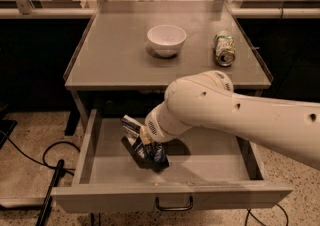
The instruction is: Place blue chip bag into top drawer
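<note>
**Bag down inside the open drawer**

Starting on the left, a dark cable loops across the speckled floor beside the drawer, which is pulled right out towards us, its small dark handle at the centre of the front panel. Inside, left of centre, there's the gripper, pointing down into the tray and clamped on the bag. The bag hangs at its near-right side, low over the drawer floor; I can't tell whether it touches. Up on the table, the white bowl sits far and central, and the can lies on its side to the right of it. The big white arm sweeps in from the right edge, crossing over the drawer's right half.
</note>
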Tool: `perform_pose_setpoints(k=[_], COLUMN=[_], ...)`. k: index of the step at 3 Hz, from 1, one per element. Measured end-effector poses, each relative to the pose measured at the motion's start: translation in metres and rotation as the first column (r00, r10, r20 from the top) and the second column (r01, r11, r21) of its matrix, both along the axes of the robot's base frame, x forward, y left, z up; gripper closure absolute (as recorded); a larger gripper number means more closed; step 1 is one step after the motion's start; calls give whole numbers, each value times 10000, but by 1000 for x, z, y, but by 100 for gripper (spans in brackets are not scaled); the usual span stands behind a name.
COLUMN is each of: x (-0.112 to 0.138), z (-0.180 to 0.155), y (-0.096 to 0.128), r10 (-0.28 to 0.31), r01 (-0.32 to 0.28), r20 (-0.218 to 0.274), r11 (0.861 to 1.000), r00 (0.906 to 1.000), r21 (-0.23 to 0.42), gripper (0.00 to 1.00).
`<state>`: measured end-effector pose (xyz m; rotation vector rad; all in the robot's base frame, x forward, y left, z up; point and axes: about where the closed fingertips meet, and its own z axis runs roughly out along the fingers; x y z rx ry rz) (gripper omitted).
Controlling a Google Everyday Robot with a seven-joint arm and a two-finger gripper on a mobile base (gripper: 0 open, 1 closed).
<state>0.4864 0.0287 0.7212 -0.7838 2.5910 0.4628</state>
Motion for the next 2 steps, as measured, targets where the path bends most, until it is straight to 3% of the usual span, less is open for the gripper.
perform_pose_setpoints(k=[1, 2], x=[0, 0], z=[0, 0], y=[1, 1], r10=[11, 11], r01=[-11, -11], r20=[3, 3], r11=[10000, 10000], r00=[10000, 10000], r21=[25, 25], gripper=[100, 81])
